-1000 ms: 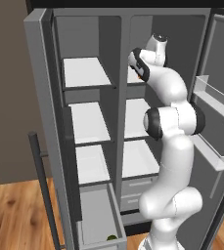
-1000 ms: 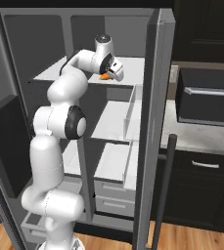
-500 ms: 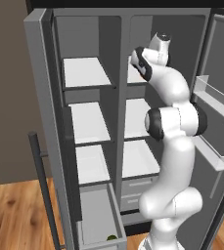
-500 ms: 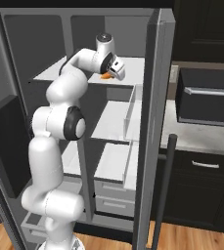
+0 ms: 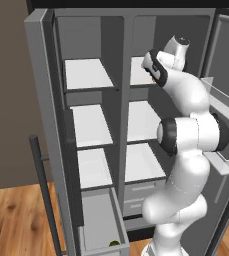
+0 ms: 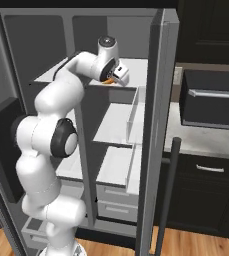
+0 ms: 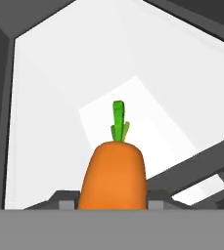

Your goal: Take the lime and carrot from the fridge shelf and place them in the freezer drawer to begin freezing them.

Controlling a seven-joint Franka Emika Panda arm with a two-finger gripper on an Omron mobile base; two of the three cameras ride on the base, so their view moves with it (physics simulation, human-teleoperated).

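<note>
Claw clenched on carrot, over top right fridge shelf

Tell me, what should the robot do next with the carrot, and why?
Probably lift the carrot a little and pull back out of the fridge. The gripper looks shut on it at the top right fridge shelf, and the lime already sits down in the open freezer drawer.
</note>
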